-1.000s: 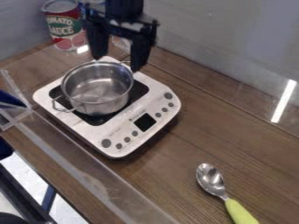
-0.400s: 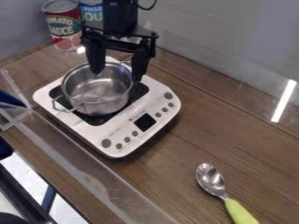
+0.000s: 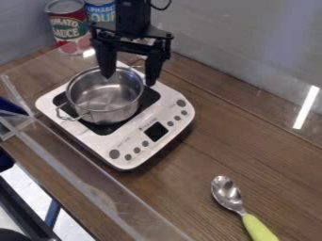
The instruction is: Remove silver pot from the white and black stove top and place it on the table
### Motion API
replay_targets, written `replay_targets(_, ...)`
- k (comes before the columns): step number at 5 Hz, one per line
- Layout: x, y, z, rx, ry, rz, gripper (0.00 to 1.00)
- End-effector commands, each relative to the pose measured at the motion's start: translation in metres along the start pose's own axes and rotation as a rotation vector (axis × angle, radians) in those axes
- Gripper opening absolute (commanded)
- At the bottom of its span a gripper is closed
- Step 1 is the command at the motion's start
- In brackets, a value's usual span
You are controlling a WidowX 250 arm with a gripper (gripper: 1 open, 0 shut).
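Ok, I've got the gripper (image 3: pixel 130 69) pointing straight down w/ its two black fingers spread wide, nothing between them, hanging over the back rim of the silver pot (image 3: pixel 104 94). Pot sits on the black plate of the stove top (image 3: pixel 157 127), upright, empty as far as I can tell, one little handle sticking out at front-left. Can't tell if the fingertips are touching the rim yet; looks just above it.

My plan for this grab: get one finger inside the wall, one outside, straddle the rim, then pinch. I reckon steel is slick, so bite deep enough, not just on the lip. Lift straight up to clear the stove, keep pot level.

For set-down, the bare table (image 3: pixel 239 118) to the right looks best; stay well apart from the spoon (image 3: pixel 238 206) at front and the cans (image 3: pixel 70 24) at the back.
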State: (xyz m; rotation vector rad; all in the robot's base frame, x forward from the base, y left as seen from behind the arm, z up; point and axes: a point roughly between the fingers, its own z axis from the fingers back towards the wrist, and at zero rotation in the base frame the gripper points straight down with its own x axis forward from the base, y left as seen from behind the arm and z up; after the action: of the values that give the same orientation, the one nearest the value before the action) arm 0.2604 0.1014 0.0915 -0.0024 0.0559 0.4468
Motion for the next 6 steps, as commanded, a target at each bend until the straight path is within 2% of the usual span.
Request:
replay_targets(1, 0.003, -0.006, 0.003, 0.009, -0.032, -0.065, 1.00)
replay_targets(3, -0.006, 0.004, 0.002, 0.008, -0.048, -0.077, 1.00)
replay_targets(5, -0.011, 0.007, -0.003, 0.004, -0.070, 0.122, 1.00)
replay_targets(6, -0.006, 0.003, 0.000, 0.001, -0.067, 0.154, 1.00)
